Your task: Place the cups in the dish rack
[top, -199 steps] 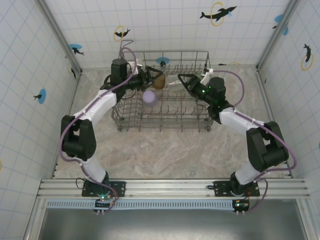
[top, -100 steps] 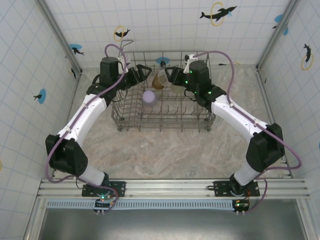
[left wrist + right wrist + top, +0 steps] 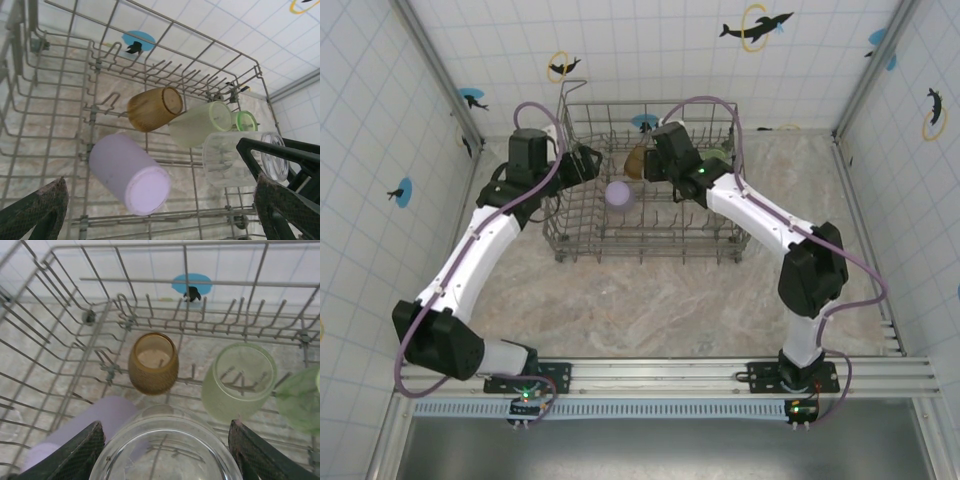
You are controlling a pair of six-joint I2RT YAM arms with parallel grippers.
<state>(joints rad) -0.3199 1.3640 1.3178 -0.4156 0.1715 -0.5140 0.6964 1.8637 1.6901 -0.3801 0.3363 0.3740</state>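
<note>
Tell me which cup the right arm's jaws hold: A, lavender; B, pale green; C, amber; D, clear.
D: the right wrist view shows a clear cup held between the right arm's jaws; the lavender cup, amber cup and green cup lie in the dish rack.

left arm (image 3: pixel 480 245) stretched forward, left gripper (image 3: pixel 160 215) fingers wide apart | right arm (image 3: pixel 760 215) bent inward, right gripper (image 3: pixel 165 442) fingers clamped on clear cup (image 3: pixel 235 157)

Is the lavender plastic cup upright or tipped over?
Tipped. The lavender plastic cup lies slanted in the grey wire dish rack, base toward the left wrist camera.
</note>
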